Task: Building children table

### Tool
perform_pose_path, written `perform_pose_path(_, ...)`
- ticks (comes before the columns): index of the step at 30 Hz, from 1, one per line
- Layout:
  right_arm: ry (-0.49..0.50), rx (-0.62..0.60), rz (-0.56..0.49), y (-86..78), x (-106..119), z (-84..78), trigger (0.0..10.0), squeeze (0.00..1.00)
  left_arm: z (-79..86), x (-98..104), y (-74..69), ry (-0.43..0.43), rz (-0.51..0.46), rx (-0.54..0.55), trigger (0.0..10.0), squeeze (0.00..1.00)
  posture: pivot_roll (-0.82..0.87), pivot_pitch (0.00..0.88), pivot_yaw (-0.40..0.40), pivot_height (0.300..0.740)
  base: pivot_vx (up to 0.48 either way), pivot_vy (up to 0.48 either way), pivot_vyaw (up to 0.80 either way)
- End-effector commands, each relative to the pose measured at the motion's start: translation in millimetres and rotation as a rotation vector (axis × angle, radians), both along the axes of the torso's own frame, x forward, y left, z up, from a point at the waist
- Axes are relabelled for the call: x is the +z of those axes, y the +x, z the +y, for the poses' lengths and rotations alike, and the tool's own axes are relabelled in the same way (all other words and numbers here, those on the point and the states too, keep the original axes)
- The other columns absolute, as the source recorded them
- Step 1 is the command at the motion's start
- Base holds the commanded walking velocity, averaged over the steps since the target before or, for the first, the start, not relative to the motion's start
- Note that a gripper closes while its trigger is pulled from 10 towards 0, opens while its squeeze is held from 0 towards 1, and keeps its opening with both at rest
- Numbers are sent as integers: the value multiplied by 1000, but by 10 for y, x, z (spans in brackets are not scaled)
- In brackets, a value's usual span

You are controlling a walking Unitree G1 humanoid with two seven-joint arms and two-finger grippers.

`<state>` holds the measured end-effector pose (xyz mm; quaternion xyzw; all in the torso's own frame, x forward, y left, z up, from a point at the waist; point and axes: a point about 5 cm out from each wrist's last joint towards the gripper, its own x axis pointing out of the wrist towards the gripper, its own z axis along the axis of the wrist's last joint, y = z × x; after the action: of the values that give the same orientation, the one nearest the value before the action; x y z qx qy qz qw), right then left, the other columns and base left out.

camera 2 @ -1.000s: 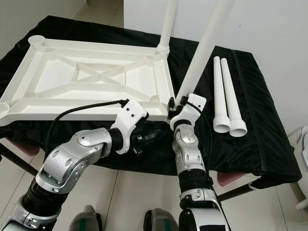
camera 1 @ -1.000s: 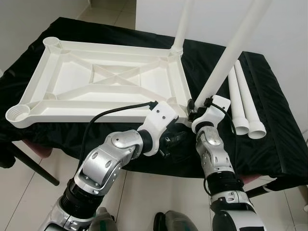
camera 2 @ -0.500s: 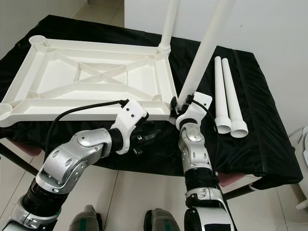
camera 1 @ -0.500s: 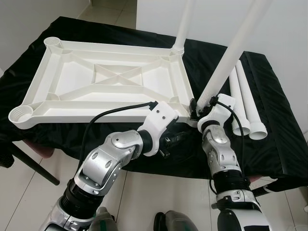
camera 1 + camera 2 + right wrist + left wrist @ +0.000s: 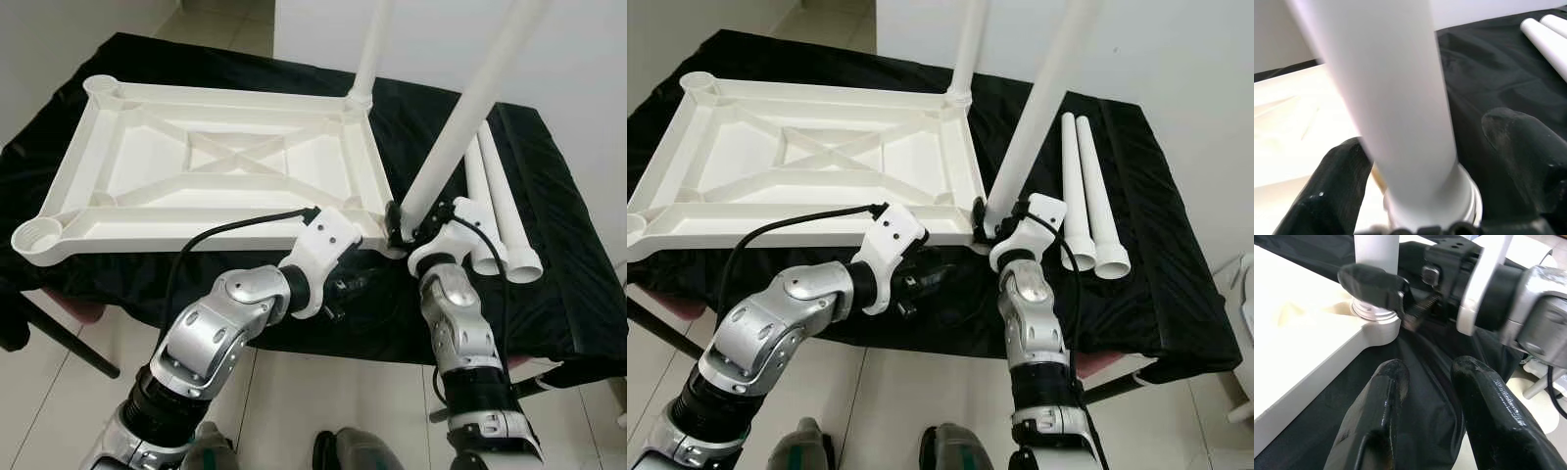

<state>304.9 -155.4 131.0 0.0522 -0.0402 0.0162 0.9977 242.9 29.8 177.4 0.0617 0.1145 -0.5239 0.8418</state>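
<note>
An upside-down white plastic tabletop [image 5: 196, 223] lies on a table draped in black cloth. One white leg [image 5: 372, 49] stands upright in its far right corner. A second leg [image 5: 460, 127] rises tilted from the near right corner socket. My right gripper [image 5: 400, 225] is open around this leg's base, one finger [image 5: 1337, 191] on each side of the leg [image 5: 1396, 98]. My left gripper [image 5: 361, 284] hangs just below the table's front edge near that corner, its fingers [image 5: 1386, 382] a little apart with nothing between them. Two loose legs [image 5: 502, 211] lie side by side on the right.
Open round sockets sit at the tabletop's near left corner [image 5: 35, 235] and far left corner [image 5: 98, 85]. Black cloth [image 5: 558, 284] hangs over the table's edges. A dark bar [image 5: 59, 338] slants under the table at the left. A white wall stands behind the table.
My right wrist has swung to the right around the base of the tilted leg, with the gripper open. The left arm has stayed in place.
</note>
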Motion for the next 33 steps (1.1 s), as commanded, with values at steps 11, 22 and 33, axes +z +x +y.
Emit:
perform_pose_path(11,-14,-27,-2,-188,-38,-161,0,0,10,-22,6,16,-3,48,10000,0,-29,46,-84,740,0,0,0)
perform_pose_path(22,4,-1,67,-203,-111,-133,10000,0,9,-20,9,20,-6,46,10000,0,-19,39,-87,740,0,0,0)
perform_pose_path(33,10,22,94,33,-145,-148,10000,0,17,-20,51,21,-20,70,10000,0,-9,20,-88,740,0,0,0)
